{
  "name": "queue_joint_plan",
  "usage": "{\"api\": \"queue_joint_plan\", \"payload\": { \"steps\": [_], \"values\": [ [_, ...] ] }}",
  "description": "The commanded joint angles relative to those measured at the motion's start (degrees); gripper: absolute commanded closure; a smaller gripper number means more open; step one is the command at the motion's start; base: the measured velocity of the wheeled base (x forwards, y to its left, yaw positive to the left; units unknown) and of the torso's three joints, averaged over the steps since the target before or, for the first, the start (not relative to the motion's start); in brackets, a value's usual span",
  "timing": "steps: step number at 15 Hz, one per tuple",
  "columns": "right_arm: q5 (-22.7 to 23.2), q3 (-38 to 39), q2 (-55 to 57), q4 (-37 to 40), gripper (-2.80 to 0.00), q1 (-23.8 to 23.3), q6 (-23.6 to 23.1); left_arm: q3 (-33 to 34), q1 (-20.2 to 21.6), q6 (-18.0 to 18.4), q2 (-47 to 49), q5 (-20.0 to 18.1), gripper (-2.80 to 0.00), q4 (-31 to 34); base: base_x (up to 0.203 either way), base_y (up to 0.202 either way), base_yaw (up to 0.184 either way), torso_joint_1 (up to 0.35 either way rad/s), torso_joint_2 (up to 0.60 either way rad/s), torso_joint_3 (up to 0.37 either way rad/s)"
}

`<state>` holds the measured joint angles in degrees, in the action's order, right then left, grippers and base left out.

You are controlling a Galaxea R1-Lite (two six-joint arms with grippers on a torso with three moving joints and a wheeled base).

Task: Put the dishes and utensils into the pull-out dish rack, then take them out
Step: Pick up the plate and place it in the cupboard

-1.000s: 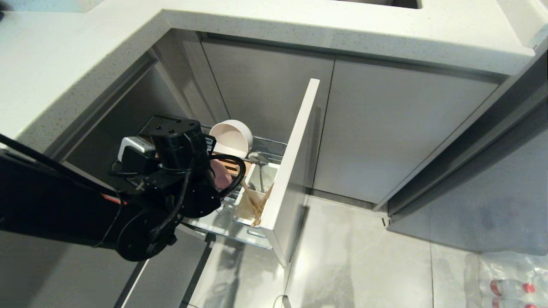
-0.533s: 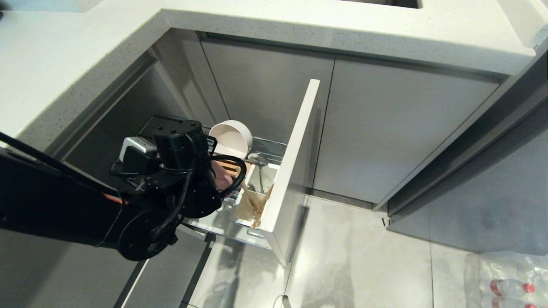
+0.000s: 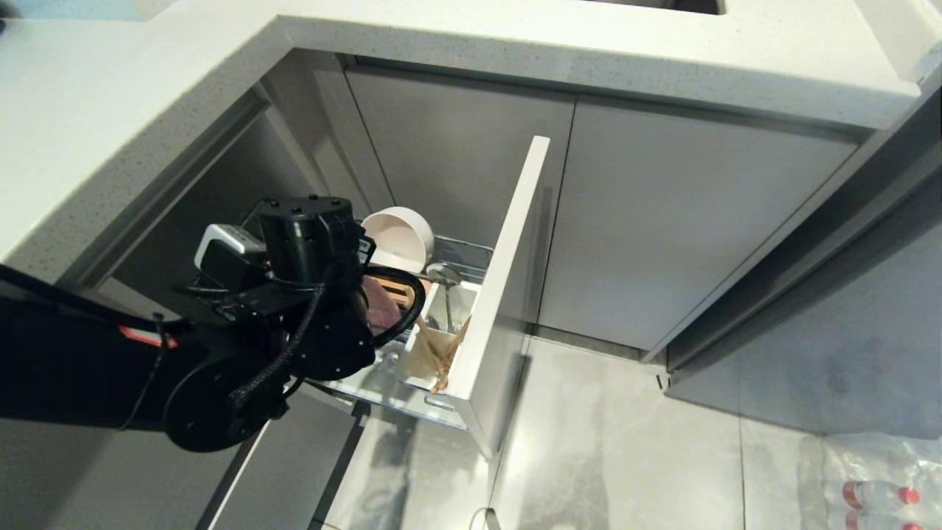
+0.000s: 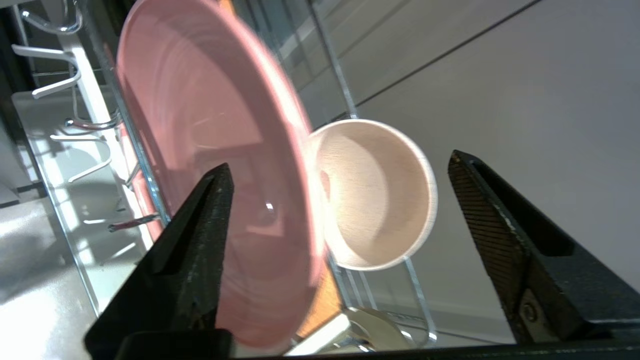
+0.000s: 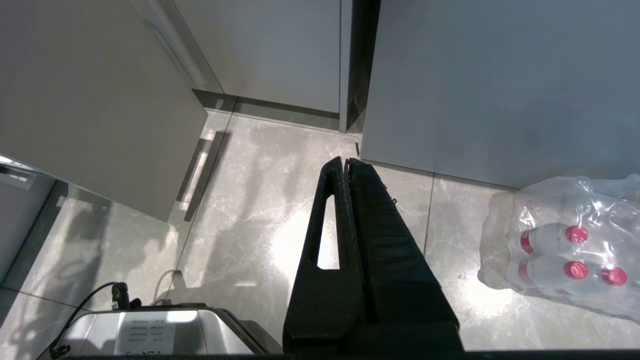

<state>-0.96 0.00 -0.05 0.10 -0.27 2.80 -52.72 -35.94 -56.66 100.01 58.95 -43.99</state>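
Left gripper (image 4: 340, 165) hangs over the pull-out dish rack (image 3: 412, 368) with its jaws spread wide on either side of the pink plate's rim and gripping nothing; the right gripper (image 5: 347, 162), fingers pressed together and empty, points at the floor well away from the rack. Within the rack, the pink plate (image 4: 210, 165) stands on edge among the chrome prongs, the white bowl (image 3: 399, 237) sits tilted just behind it, and the chopsticks (image 3: 441, 353) and spoon (image 3: 444, 276) stand in the white utensil cup (image 3: 427, 353) against the rack's front panel (image 3: 508, 280).
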Motion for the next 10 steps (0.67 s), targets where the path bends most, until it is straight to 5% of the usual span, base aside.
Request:
{"api": "queue_joint_plan", "payload": {
  "steps": [1, 3, 4, 10],
  "values": [
    [0.0, 0.1, 0.0, 0.0, 0.00, 0.0, 0.0, -0.3, -0.8, -0.3, -2.8, 0.5, -2.80, 0.5, 0.000, 0.000, 0.000, 0.000, 0.00, 0.000],
    [0.0, 0.1, 0.0, 0.0, 0.00, 0.0, 0.0, -0.5, -1.3, -0.3, -4.7, 1.1, -2.80, 2.0, 0.000, 0.000, 0.000, 0.000, 0.00, 0.000],
    [0.0, 0.1, 0.0, 0.0, 0.00, 0.0, 0.0, -0.5, -1.7, -0.2, -6.0, 1.2, 0.00, 3.0, 0.000, 0.000, 0.000, 0.000, 0.00, 0.000],
    [0.0, 0.1, 0.0, 0.0, 0.00, 0.0, 0.0, -4.7, -4.3, 2.3, -14.0, 1.3, 0.00, 18.1, 0.000, 0.000, 0.000, 0.000, 0.00, 0.000]
  ]
}}
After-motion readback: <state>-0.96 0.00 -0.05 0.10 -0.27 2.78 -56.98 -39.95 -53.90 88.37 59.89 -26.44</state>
